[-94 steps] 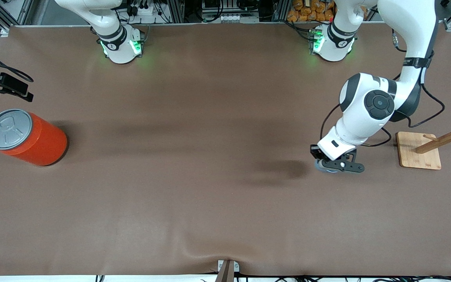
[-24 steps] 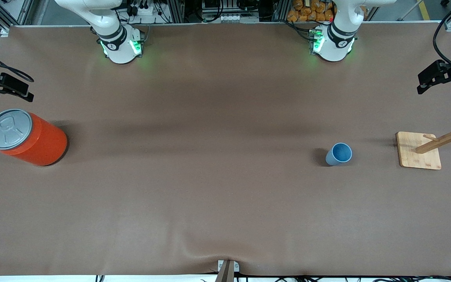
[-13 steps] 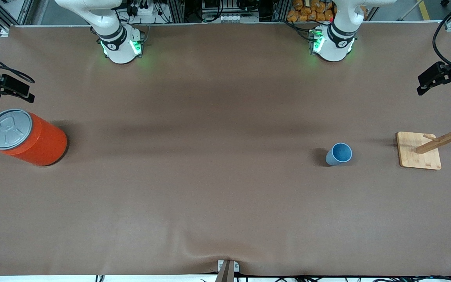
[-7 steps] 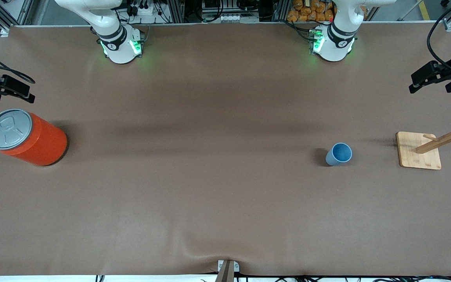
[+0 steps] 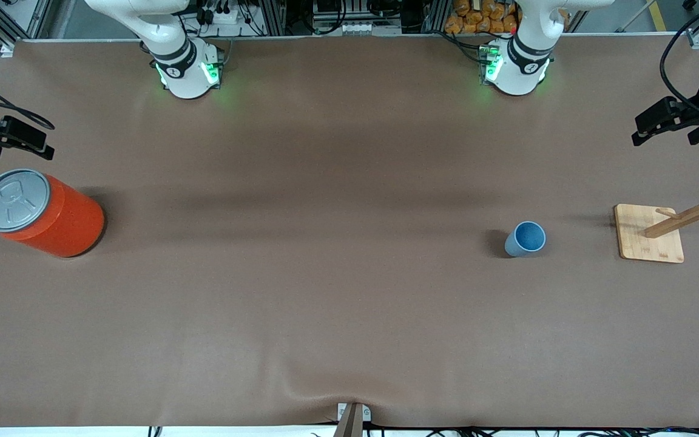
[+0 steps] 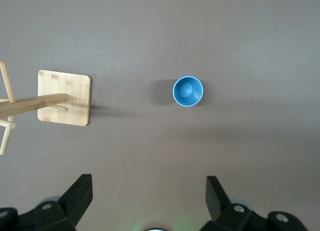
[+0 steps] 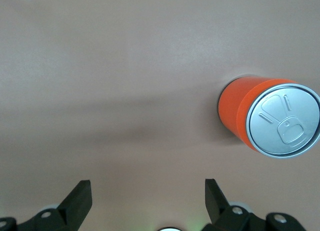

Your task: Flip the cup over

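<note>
The light-blue cup (image 5: 525, 238) stands upright on the brown table with its darker blue inside facing up, toward the left arm's end. In the left wrist view the cup (image 6: 188, 91) shows from straight above, well clear of the fingers. My left gripper (image 5: 665, 136) hangs open and empty high over the table's edge at the left arm's end, with the table showing between its fingers (image 6: 148, 191). My right gripper (image 5: 20, 150) waits open and empty high over the right arm's end of the table, its fingers (image 7: 148, 191) wide apart.
A large orange-red can (image 5: 41, 212) with a grey lid stands at the right arm's end, also seen as the can (image 7: 270, 118) in the right wrist view. A wooden rack (image 5: 650, 233) on a square base stands beside the cup, closer to the table's end.
The left gripper has risen from the cup and moved outward over the table's end. The cup, the can and the right arm have not moved.
</note>
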